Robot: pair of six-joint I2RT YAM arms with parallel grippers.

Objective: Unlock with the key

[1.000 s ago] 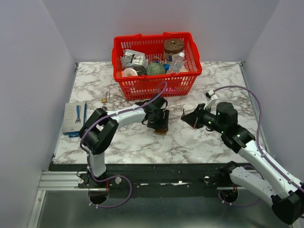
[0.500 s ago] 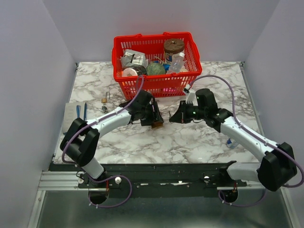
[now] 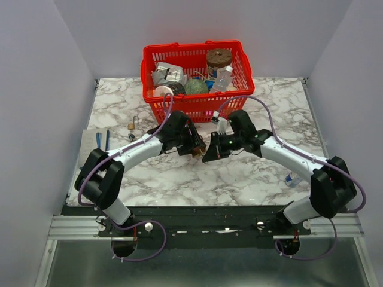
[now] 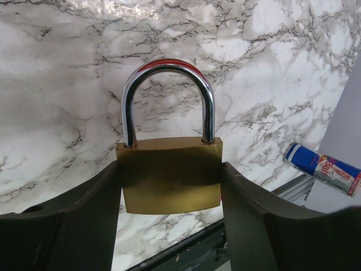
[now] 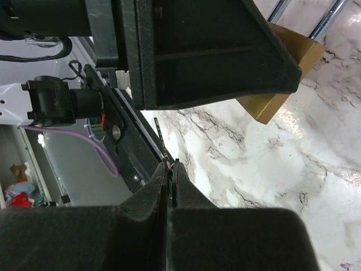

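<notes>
Brass padlock with a steel shackle: you have it clamped in the left gripper, one finger pressed against each narrow side of the body. The jaws stand wide, filled by the body's width. The shackle is closed and points out past the fingertips. The lock appears lifted off the white marble table, presumably so the other arm can reach its underside. No view shows the keyway; it is likely on the face turned back toward the palm. A blue drink can lies on the table well off to that gripper's right and is not involved.

Right gripper: pinched together on a thin metal key, with the blade sticking out beyond the fingertips. You seem to hold it by the bow, leaving the blade free for insertion. The tip sits just short of the left gripper's housing. The padlock body is above and to the right of it, apart. Key not yet inserted; you need to line the blade up with the keyway first.
</notes>
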